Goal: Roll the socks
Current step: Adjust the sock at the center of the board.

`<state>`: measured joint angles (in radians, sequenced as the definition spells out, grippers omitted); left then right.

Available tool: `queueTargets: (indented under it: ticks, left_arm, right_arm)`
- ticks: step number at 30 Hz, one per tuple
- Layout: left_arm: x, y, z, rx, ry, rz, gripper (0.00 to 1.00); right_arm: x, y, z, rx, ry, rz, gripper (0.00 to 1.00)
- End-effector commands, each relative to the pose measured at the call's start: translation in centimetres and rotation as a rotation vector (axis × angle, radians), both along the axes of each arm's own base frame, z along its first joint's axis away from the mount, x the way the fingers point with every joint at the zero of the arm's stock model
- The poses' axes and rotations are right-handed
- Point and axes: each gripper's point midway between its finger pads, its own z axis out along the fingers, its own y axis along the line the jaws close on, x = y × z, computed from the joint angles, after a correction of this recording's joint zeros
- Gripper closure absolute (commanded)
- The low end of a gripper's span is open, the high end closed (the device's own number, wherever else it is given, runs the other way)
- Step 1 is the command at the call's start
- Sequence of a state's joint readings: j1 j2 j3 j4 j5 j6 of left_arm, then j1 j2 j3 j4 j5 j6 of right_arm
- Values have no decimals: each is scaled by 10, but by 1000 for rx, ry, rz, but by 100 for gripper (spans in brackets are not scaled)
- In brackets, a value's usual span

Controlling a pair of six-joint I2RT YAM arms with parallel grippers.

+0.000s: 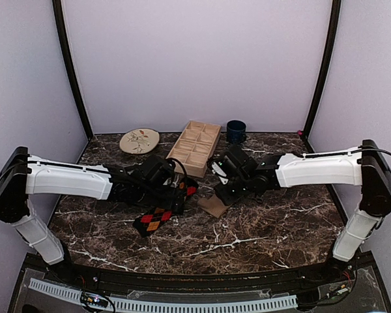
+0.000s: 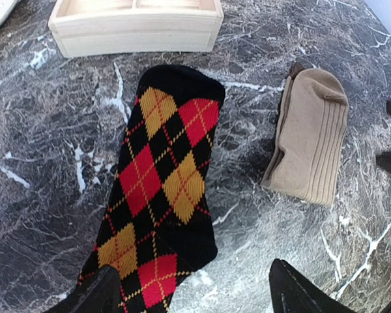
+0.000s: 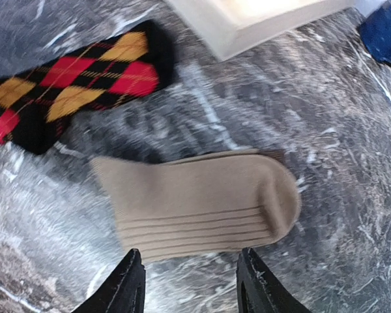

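The black sock with red and orange argyle diamonds (image 2: 159, 189) lies flat on the marble, its rounded end toward the wooden tray. My left gripper (image 2: 194, 277) hovers open over its near part, one finger above the fabric, the other above bare marble. To the right, apart from it, lies the tan-beige sock (image 3: 202, 205), folded short. My right gripper (image 3: 189, 257) stands open just short of the tan sock's near edge, with nothing between its fingers. From above, the argyle sock (image 1: 158, 218) and the tan sock (image 1: 213, 206) sit mid-table under both wrists.
A wooden compartment tray (image 1: 194, 148) stands just behind the socks. A patterned plate (image 1: 139, 140) is at the back left and a blue cup (image 1: 236, 131) at the back, right of the tray. The two grippers are close together over the socks.
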<state>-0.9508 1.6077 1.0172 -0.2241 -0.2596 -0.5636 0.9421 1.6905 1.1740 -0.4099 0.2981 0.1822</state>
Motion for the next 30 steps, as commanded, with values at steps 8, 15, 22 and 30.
queueTargets:
  ticks: [8,15,22,30]
  left_arm:
    - [-9,10,6,-103,31,27,23]
    - [-12,18,0,-110,55,37,23]
    - [-14,19,1,-123,55,29,23]
    - [-11,13,9,-139,27,-4,23]
  right_arm:
    - [-43,43,-34,-86,-31,80,56]
    - [-42,54,-40,-77,-45,71,59]
    - [-17,75,-20,-11,-56,45,84]
    - [-5,83,-22,282,206,25,100]
